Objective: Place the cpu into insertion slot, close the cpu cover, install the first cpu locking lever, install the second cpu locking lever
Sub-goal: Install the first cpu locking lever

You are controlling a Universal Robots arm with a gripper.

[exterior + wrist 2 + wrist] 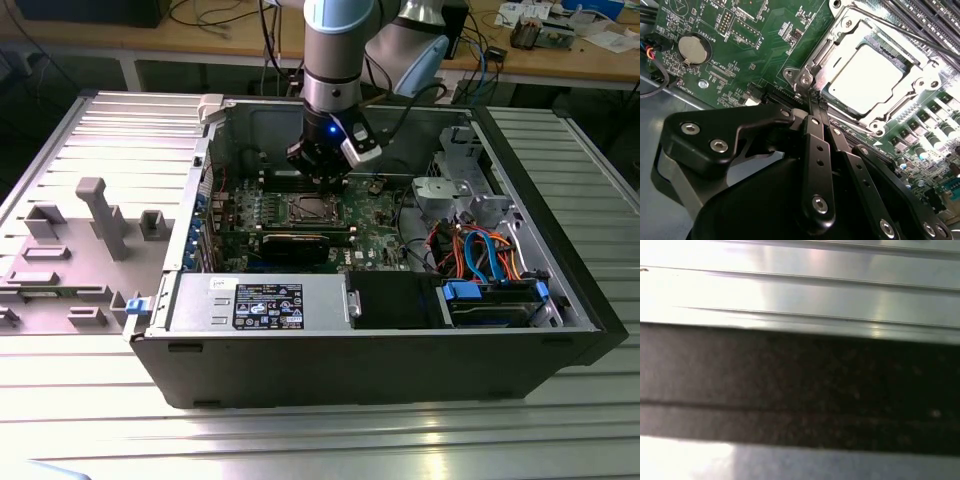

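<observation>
I am holding my black two-fingered gripper (pixel 812 100) low over the green circuit board (pixel 765 45), its fingers pressed together into one thin point, clenched with nothing visible between them. In the second wrist view that point is touching the corner of the dull silver square metal cpu cover (pixel 840 37), just where a thin wire locking lever (pixel 920 35) and its hinge hardware sit beside the socket. The small flat square cpu with its pale silvery top (pixel 865 80) is lying inside the square silver-rimmed insertion slot (pixel 880 127), and the cover frame is lying flat around it, so I judge the lever work to be the step in hand.

To do it well, I am thinking the closed tip should stay on the lever or frame edge and off the chip's top. Any push should run along the lever's own swing. The rows of small components near the socket leave little room for a slip.

In the exterior view, the open grey computer case (pixel 180 330) is holding the board, a long black graphics card (pixel 295 245), a grey labelled power supply box (pixel 260 300), and bundled orange and blue cables (pixel 475 250).
</observation>
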